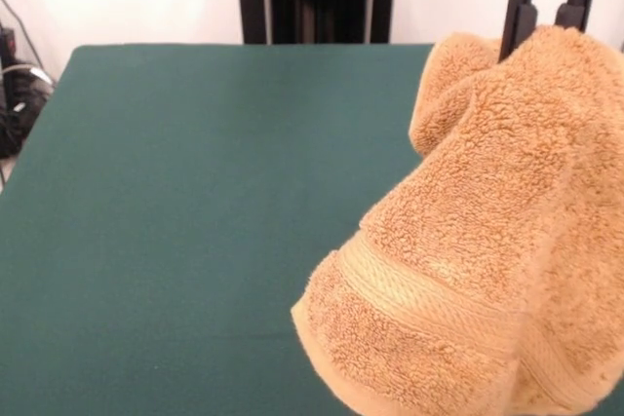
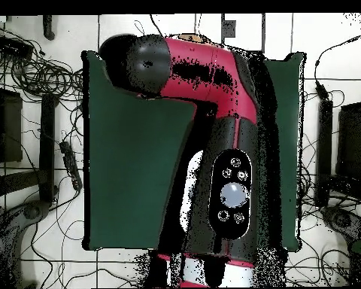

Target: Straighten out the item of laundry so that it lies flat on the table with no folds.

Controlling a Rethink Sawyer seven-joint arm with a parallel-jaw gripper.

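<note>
While the fingers (image 1: 551, 9) pinch its top, the towel (image 1: 487, 260) hangs bunched above the bench (image 1: 195, 221)

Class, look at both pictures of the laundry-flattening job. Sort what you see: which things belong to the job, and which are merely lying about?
Belongs to the job:
- towel, bunched and hanging from the gripper, not flat
- green table
- red and black arm

Lying about:
- cables on the floor
- dark equipment beside the table
</note>
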